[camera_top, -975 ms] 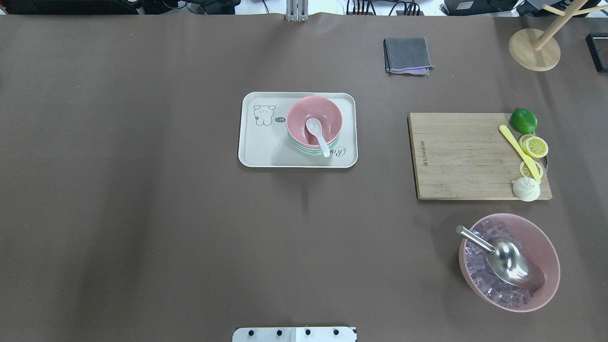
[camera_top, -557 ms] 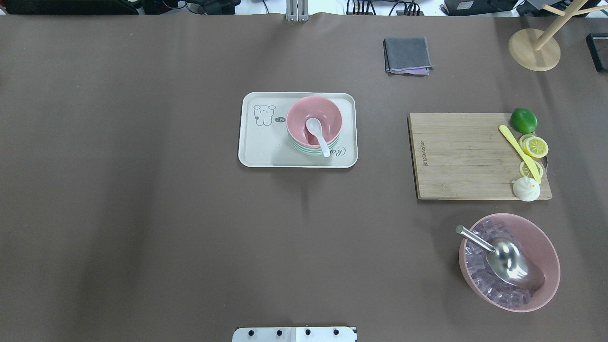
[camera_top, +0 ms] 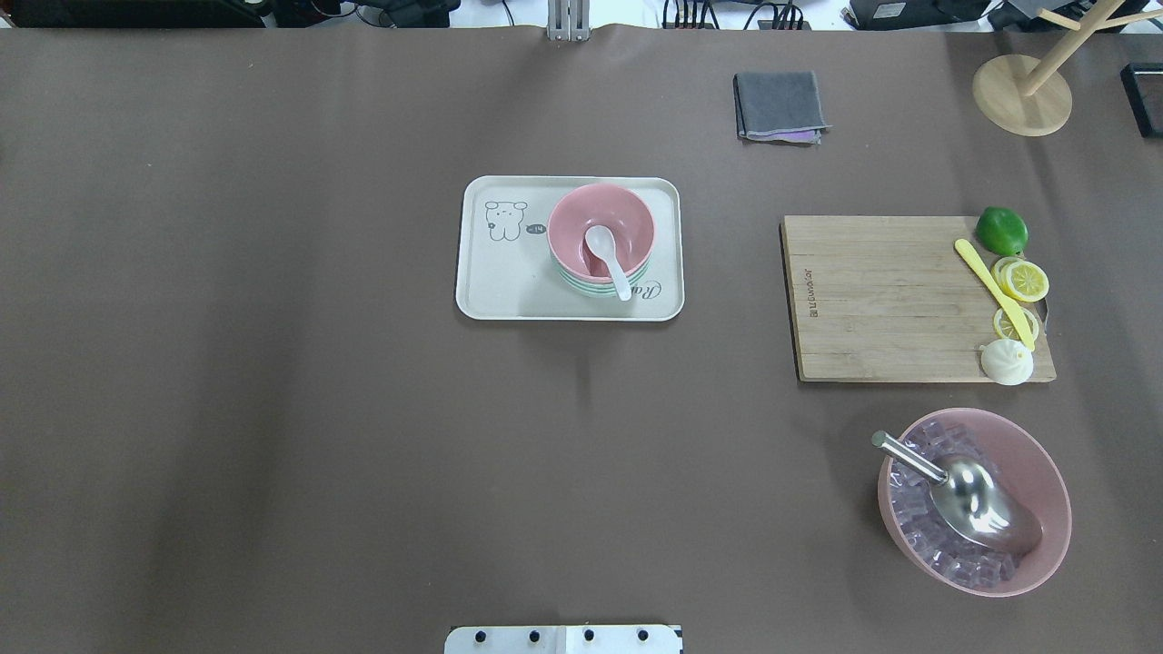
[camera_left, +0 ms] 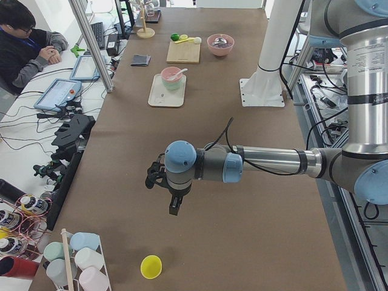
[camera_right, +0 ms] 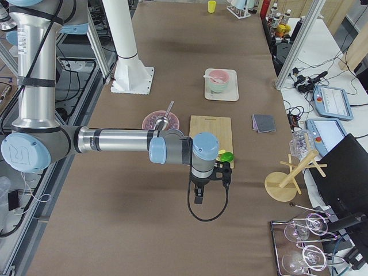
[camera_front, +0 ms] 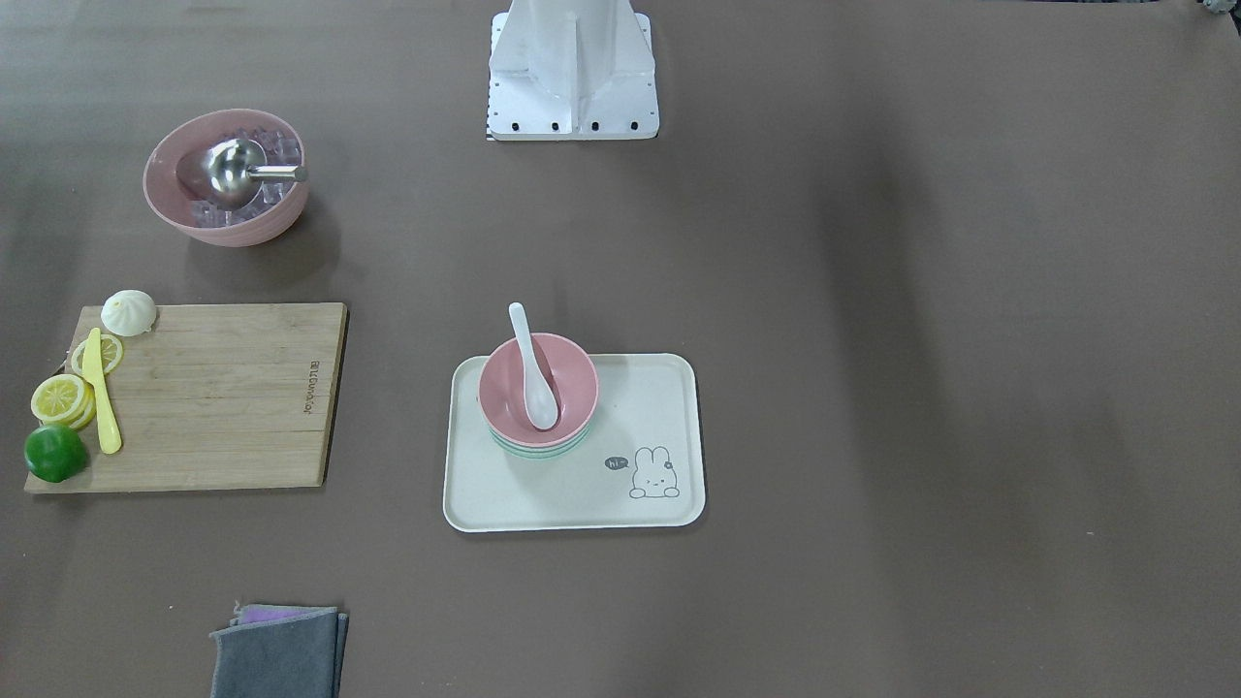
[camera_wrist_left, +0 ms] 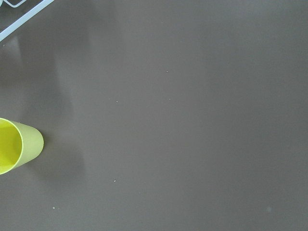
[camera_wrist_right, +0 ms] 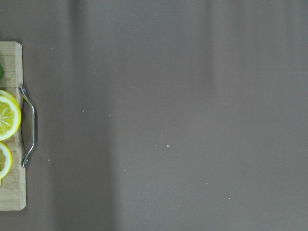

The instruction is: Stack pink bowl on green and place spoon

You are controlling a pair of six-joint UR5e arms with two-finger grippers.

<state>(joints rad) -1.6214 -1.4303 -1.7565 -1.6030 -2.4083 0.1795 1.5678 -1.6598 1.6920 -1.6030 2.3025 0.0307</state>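
A pink bowl (camera_top: 627, 222) sits nested on a green bowl (camera_top: 586, 291) on a cream tray (camera_top: 495, 291). A white spoon (camera_top: 607, 259) lies in the pink bowl with its handle over the rim. The front view shows the same stack: pink bowl (camera_front: 572, 378), green bowl (camera_front: 538, 452), spoon (camera_front: 531, 373), tray (camera_front: 582, 494). My left gripper (camera_left: 174, 206) hangs over bare table far from the tray. My right gripper (camera_right: 198, 197) hangs just past the cutting board. Both show only in side views, so I cannot tell whether they are open or shut.
A cutting board (camera_top: 881, 300) with lime, lemon slices, yellow knife and bun lies at the right. A large pink bowl (camera_top: 1045, 490) holds ice cubes and a metal scoop. A grey cloth (camera_top: 780, 104), a wooden stand (camera_top: 1022, 95) and a yellow cup (camera_wrist_left: 19, 144) are about.
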